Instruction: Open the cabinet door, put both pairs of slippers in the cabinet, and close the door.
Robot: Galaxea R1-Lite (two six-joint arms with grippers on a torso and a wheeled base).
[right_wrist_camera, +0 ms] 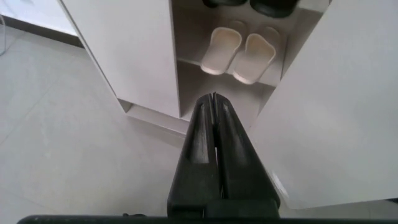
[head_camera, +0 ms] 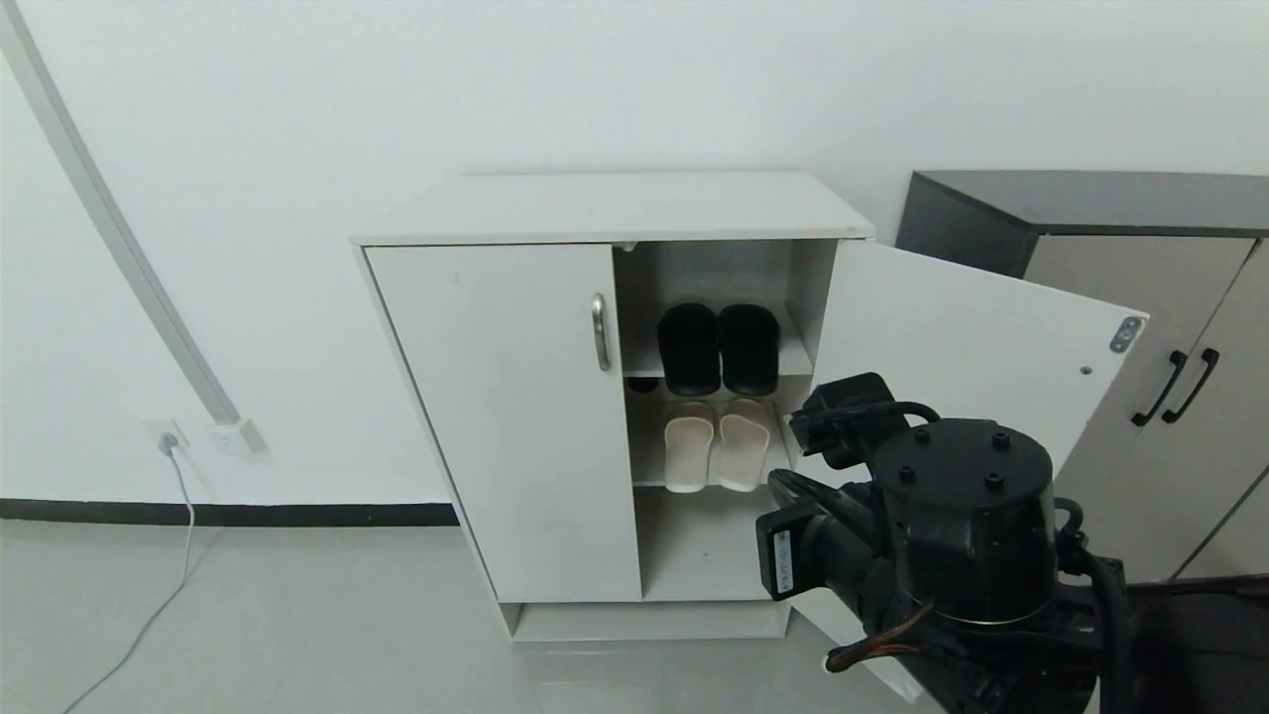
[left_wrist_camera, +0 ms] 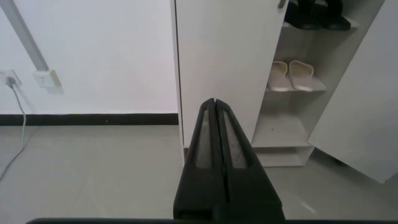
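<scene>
The white cabinet [head_camera: 496,426] stands against the wall with its right door [head_camera: 972,347] swung open and its left door [head_camera: 516,416] closed. A black pair of slippers [head_camera: 719,347] rests on the upper shelf, and a cream pair of slippers [head_camera: 716,444] lies on the middle shelf. My right arm is low in front of the open door. My right gripper [right_wrist_camera: 214,99] is shut and empty, a short way back from the cream slippers [right_wrist_camera: 241,46]. My left gripper [left_wrist_camera: 214,102] is shut and empty, off from the cabinet [left_wrist_camera: 230,62] in front of its closed door.
A dark grey cupboard [head_camera: 1140,327] with black handles stands just right of the open door. A wall socket with a grey cable [head_camera: 169,466] sits low on the left wall. The tiled floor [head_camera: 248,625] lies open before the cabinet.
</scene>
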